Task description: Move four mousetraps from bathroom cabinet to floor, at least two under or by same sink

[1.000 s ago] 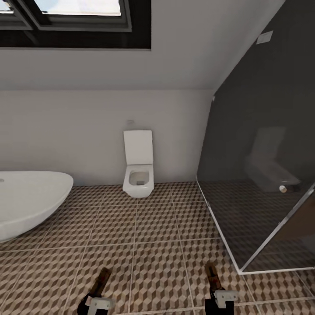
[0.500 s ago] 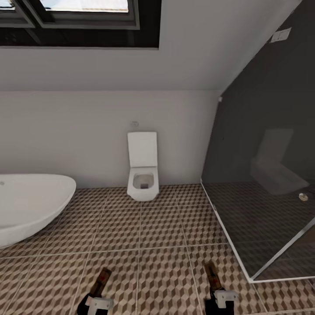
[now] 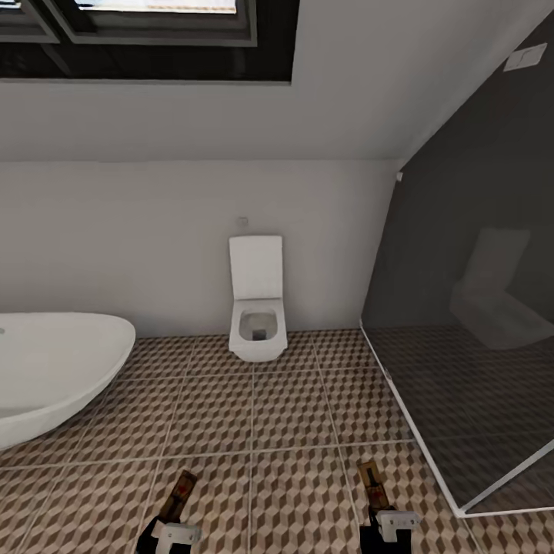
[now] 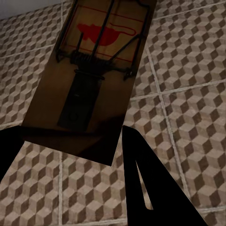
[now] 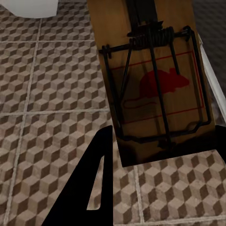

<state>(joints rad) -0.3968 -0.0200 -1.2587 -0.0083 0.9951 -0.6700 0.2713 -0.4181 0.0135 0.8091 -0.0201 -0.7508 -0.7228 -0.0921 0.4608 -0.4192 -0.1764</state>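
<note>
Wooden mousetraps (image 4: 94, 80) (image 5: 153, 80) (one per end effector) gripped.

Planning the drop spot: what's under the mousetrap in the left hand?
Under the left hand's mousetrap lies cube-patterned bathroom floor, visible around its edges. The tiles directly beneath the board are covered by it.

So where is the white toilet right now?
In the head view the white square toilet hangs on the back wall, middle of the picture, between the white oval bathtub and the dark glass shower screen.
</note>
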